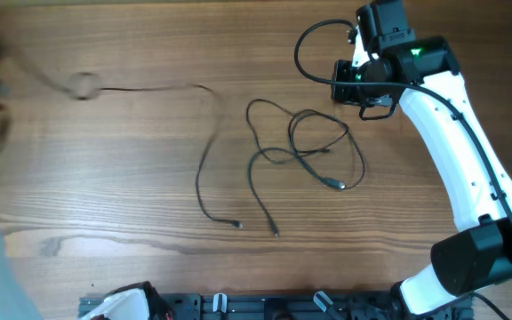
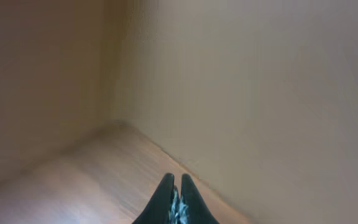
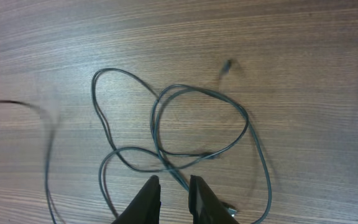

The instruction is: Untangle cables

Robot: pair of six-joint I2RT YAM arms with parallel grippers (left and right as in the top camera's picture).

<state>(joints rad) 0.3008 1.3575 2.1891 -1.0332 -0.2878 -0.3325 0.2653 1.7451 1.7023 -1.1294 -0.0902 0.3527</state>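
Right wrist view: my right gripper [image 3: 174,182] has its jaws slightly apart at bottom centre, with one strand of the cables [image 3: 197,118] running between them. The tangle loops up toward mid-frame. My left gripper [image 2: 176,186] is closed on a cable that trails from it, and the right arm is nearer.

We log:
- wooden table [image 1: 105,178], light brown, grain running left to right
- black rail [image 1: 238,307] along near edge, pale clips on it
- white part of my left arm at rail's left end
- plain beige wall [image 2: 260,81]
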